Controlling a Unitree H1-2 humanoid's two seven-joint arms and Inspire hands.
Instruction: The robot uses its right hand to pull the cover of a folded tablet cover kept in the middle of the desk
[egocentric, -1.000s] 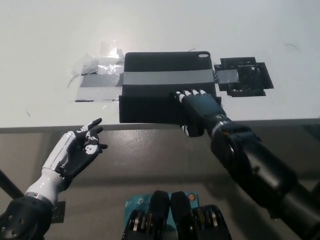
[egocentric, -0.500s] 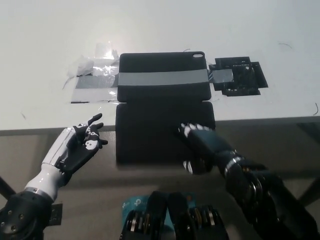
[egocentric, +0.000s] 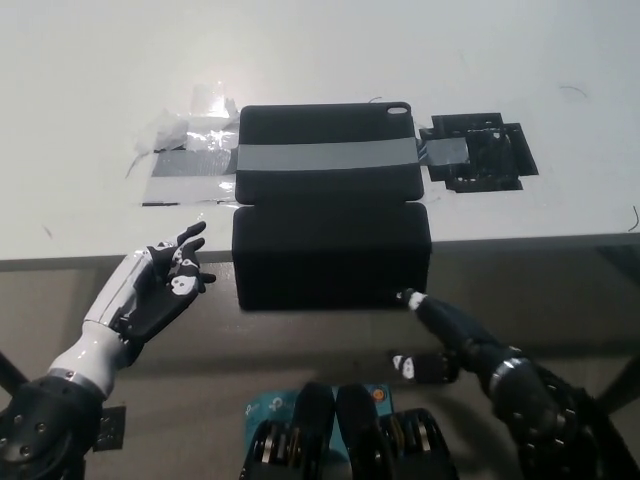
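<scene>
The black tablet cover (egocentric: 328, 165) lies in the middle of the white desk (egocentric: 320, 60), held down by a grey tape strip (egocentric: 325, 157) across it. Its front flap (egocentric: 330, 255) is unfolded toward me and hangs over the desk's front edge. My black right hand (egocentric: 437, 335) is below the flap's lower right corner, fingers apart, with a fingertip close to that corner and nothing held. My white left hand (egocentric: 152, 288) rests open in front of the desk edge at the lower left.
Crumpled clear and grey tape (egocentric: 185, 165) sticks to the desk left of the cover. A black taped patch (egocentric: 478, 155) lies to its right. The desk's front edge (egocentric: 540, 242) runs across the picture just behind my hands.
My right hand drew the flap open from on top of the cover, pulling it over the desk edge, then slid off it and dropped lower. The left hand barely moved.
</scene>
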